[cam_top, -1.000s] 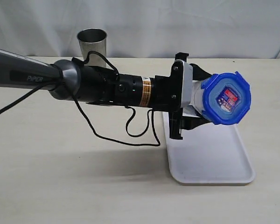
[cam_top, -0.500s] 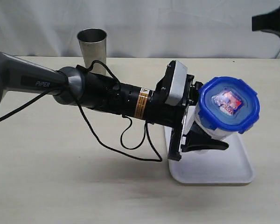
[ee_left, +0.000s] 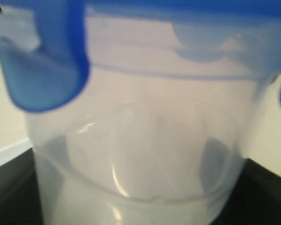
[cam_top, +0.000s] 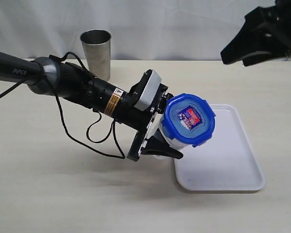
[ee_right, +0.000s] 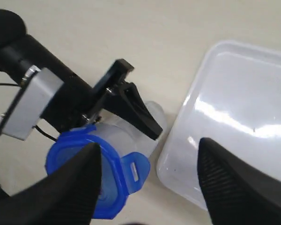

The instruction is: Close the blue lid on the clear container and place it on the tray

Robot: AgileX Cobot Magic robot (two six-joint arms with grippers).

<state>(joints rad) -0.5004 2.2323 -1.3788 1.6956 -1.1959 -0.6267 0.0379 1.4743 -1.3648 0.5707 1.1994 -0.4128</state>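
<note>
Clear container lidded, in left gripper

This is looking like a robotics lab bench: a white curtain is hanging beyond the left gripper, a plain beige table is spreading beneath it, and a black cable is trailing behind.

Left gripper is clamped on the clear container, held tipped over so the blue lid faces up toward the camera. The lid sits on the container, sticker showing in the middle. All that hangs over the left edge of the white tray on the counter. Black cable droops under the arm. Steel cup stands at the back. Right gripper is up in the top right corner, well apart.
</note>
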